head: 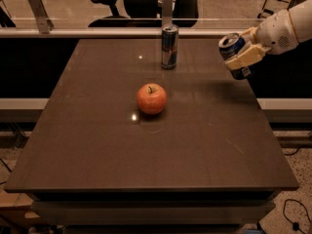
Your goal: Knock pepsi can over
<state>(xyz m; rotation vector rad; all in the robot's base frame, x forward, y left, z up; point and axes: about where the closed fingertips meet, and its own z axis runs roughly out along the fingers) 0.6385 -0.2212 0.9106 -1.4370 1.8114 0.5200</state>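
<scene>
The pepsi can, dark blue with a silver top, is at the table's far right edge. It is tilted with its top leaning left and looks lifted off the surface. My gripper comes in from the upper right, and its cream fingers are closed around the can's body. The can's lower end shows below the front finger.
A tall slim silver-blue-red can stands upright at the back middle of the brown table. A red apple sits near the centre. A rail and office chairs are behind the table's far edge.
</scene>
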